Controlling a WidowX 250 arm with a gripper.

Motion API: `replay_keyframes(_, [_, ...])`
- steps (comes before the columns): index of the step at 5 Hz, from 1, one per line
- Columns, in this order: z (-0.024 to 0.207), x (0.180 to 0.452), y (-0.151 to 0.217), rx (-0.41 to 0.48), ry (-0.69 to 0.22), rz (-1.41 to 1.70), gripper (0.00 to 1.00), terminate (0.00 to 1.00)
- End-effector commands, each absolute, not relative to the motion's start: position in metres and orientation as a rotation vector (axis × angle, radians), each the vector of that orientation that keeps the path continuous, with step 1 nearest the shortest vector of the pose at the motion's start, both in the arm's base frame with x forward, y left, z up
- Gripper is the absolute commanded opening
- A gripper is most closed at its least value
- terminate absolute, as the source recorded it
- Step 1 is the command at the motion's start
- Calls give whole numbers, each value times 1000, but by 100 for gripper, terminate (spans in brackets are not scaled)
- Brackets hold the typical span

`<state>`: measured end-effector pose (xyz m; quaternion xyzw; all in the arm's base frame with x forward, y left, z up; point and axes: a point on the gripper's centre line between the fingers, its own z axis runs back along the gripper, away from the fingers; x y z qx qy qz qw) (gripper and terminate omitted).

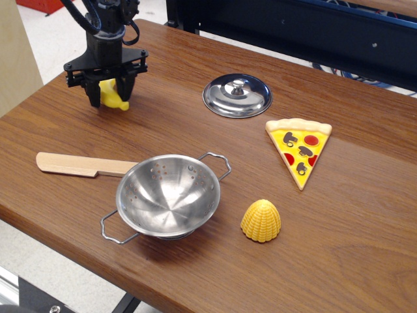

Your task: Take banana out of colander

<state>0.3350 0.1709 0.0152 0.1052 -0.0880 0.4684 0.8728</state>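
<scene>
The yellow banana [112,95] is held between the black fingers of my gripper [107,94] at the far left of the table, low over the wood or touching it; I cannot tell which. The gripper is shut on it. The steel colander [168,194] stands empty near the front edge, well to the right and nearer the camera than the gripper.
A wooden spatula [81,164] lies left of the colander. A flat steel lid with a knob [237,95] lies at the back middle. A toy pizza slice [299,146] lies at the right. A ribbed yellow corn piece [261,220] stands right of the colander.
</scene>
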Motion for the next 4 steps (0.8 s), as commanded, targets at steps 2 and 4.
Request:
replay_keyframes(2, [94,342,164,176,-267,919,100,0])
replay_keyframes(4, [116,339,157,113,-286,920,100,0])
